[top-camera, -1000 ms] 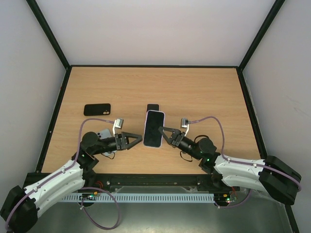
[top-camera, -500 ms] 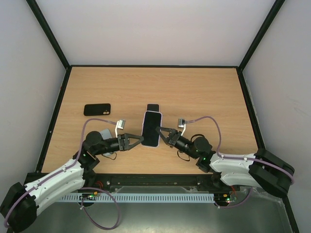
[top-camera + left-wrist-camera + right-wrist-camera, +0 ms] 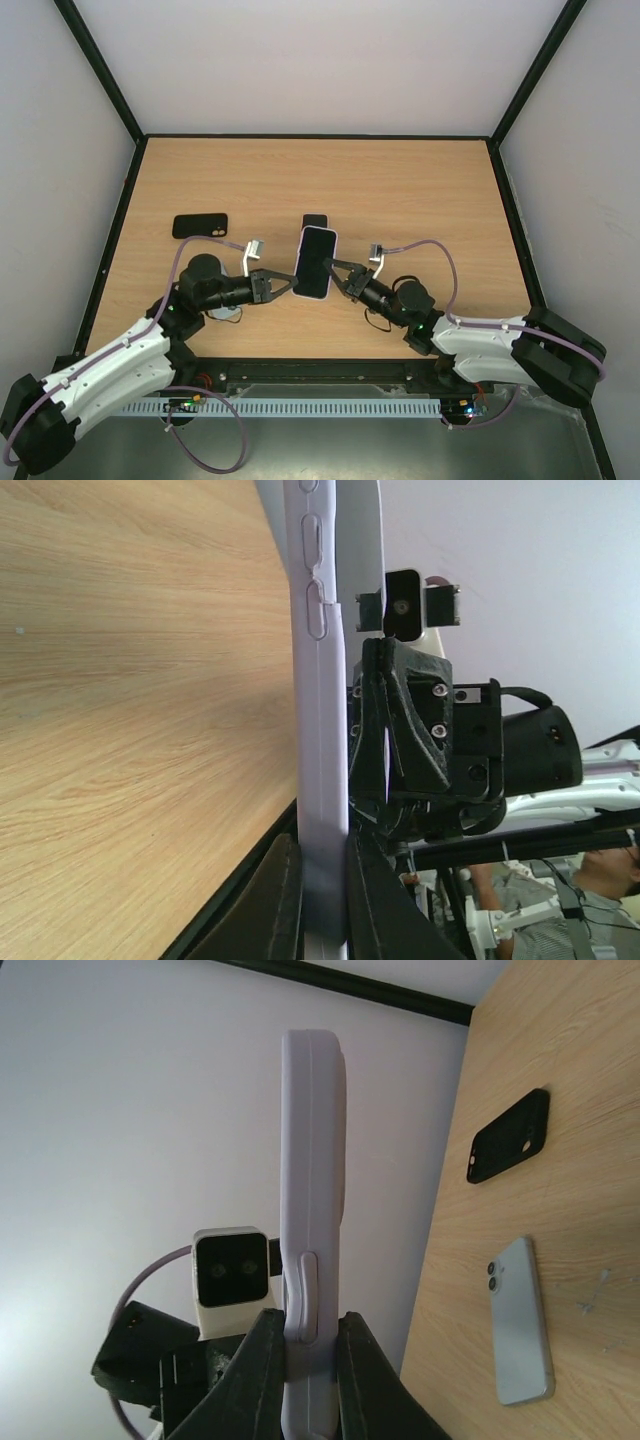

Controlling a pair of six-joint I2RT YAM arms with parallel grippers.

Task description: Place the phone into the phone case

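A phone (image 3: 316, 263) with a dark screen and a lilac rim hangs above the middle of the table, held from both sides. My left gripper (image 3: 292, 281) is shut on its left edge, and the left wrist view shows the lilac rim (image 3: 322, 730) pinched between the fingers. My right gripper (image 3: 332, 266) is shut on the right edge, where the rim (image 3: 312, 1160) stands upright between the pads. An empty black phone case (image 3: 200, 226) lies flat on the table to the left, apart from both grippers; it also shows as the black case (image 3: 510, 1137) in the right wrist view.
A pale phone (image 3: 520, 1325) lies back-up on the wood near the left arm. A small black object (image 3: 315, 220) lies just behind the held phone, partly hidden by it. Black frame rails (image 3: 120, 215) edge the table.
My left gripper moved right to the phone's left edge and shut on it. The right gripper kept its grip, shifting the phone slightly.
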